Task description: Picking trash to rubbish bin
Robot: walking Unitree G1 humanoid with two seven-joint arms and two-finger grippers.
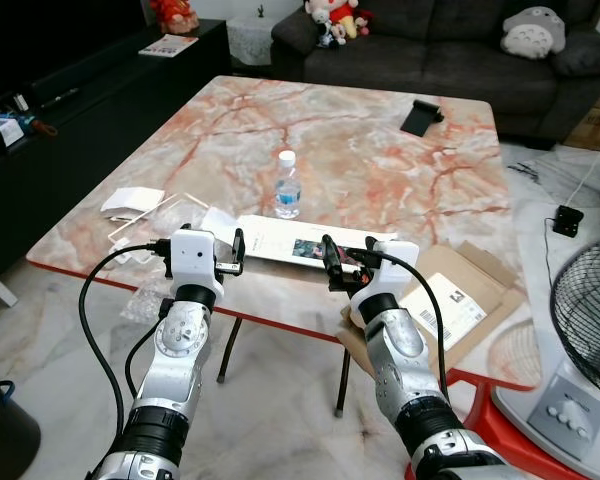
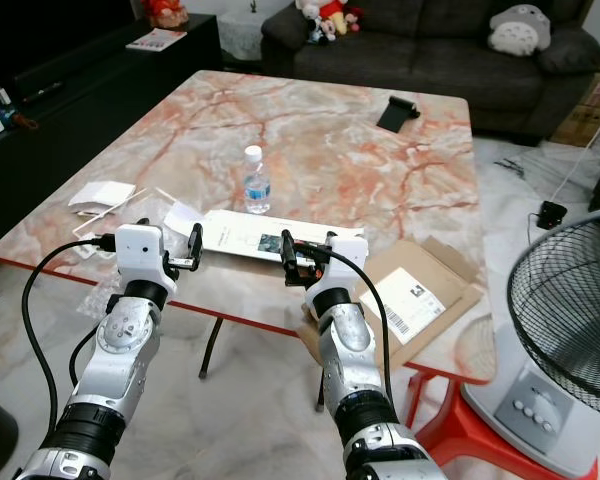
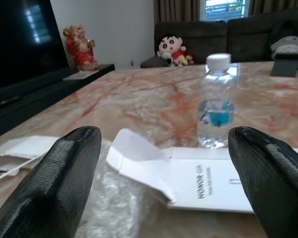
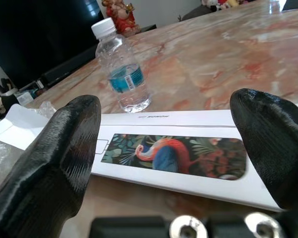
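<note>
Both arms are raised at the near edge of the red-veined marble table (image 1: 380, 130). The flat white phone box with a flamingo print (image 1: 305, 243) lies on the table just past both grippers. Its long axis runs side to side, roughly 9 to 3 o'clock, with a slight tilt.

The right gripper (image 1: 348, 262) hovers at the box's right end, fingers spread wide; in the right wrist view the flamingo panel (image 4: 174, 154) sits dead ahead at 12 o'clock between the two black fingers (image 4: 49, 163). The left gripper (image 1: 202, 256) is also open and hovers near the box's left flap, which the left wrist view shows at 12 o'clock, just beyond the fingers (image 3: 54, 178).

A clear plastic water bottle with a white cap (image 1: 288, 186) stands upright at 12 o'clock, just behind the box. White paper scraps (image 1: 132, 200) lie at 10 o'clock from the left gripper.

The right gripper looks nearer and better lined up on the box; a grasp likely needs a wrist turn to close across the narrow width.
</note>
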